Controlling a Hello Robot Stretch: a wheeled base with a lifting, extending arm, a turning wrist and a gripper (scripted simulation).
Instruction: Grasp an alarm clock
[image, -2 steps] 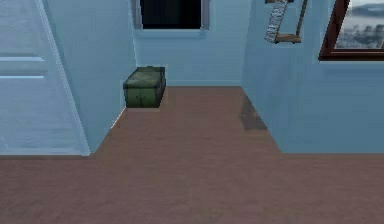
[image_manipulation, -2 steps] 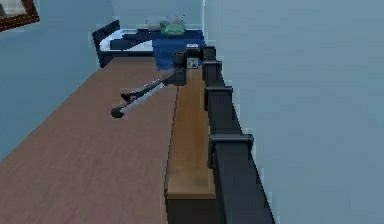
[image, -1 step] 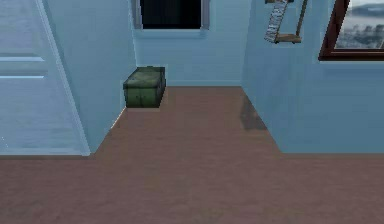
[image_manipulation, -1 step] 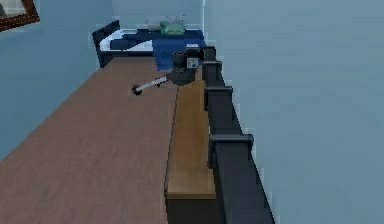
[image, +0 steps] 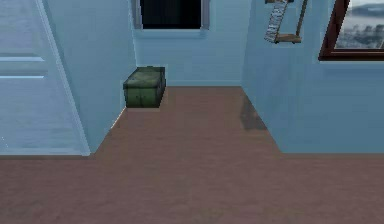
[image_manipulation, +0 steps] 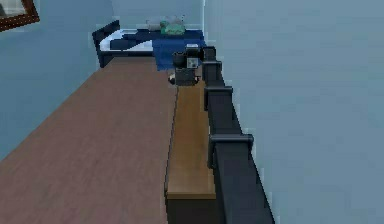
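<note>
In the arm side view my arm (image_manipulation: 228, 130) reaches out along the right side of a long, narrow brown wooden top (image_manipulation: 190, 150). The gripper (image_manipulation: 182, 74) shows as a dark body with small white marks, at the far end of that top and in front of a bed's blue blanket. A small dark blob sits at the gripper's end; its shape is too small to name as an alarm clock. I cannot tell whether the gripper holds anything.
A bed (image_manipulation: 135, 42) with a dark frame, a blue blanket and a greenish thing (image_manipulation: 172, 27) stands beyond the wooden top. Brown floor (image_manipulation: 90, 150) lies open beside it. The forward view has a green chest (image: 145, 87) against the blue wall, a white door (image: 30, 75) and a dark window (image: 171, 13).
</note>
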